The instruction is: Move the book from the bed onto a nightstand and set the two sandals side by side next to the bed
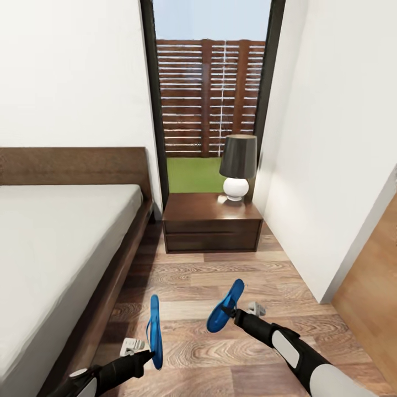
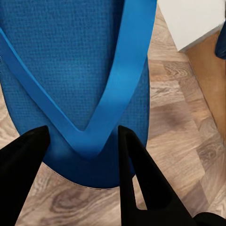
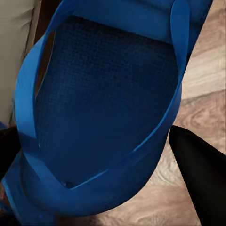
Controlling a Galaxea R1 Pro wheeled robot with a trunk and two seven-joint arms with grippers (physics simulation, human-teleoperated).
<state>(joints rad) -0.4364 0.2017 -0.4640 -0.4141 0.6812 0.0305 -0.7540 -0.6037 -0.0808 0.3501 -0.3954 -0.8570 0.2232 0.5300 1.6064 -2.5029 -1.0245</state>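
Observation:
Both bright blue sandals are held above the wood floor. My left gripper [image 1: 146, 355] is shut on one sandal [image 1: 155, 330], which stands on edge close to the bed [image 1: 60, 242]. In the left wrist view its black fingers [image 2: 136, 174] pinch the sandal [image 2: 80, 70] at the strap's V. My right gripper [image 1: 238, 314] is shut on the other sandal [image 1: 226, 306], tilted, further right. The right wrist view has that sandal [image 3: 103, 103] between the fingers [image 3: 197, 174]. The dark brown nightstand [image 1: 212, 220] stands ahead beside the headboard. The book is out of view.
A white-based lamp with a dark shade [image 1: 238, 165] stands on the nightstand's right rear corner. A tall dark-framed window [image 1: 212, 88] is behind it. A white wall [image 1: 331, 165] closes the right side, with a brown door [image 1: 369, 286] at the lower right. A plank floor strip [image 1: 220, 275] runs between bed and wall.

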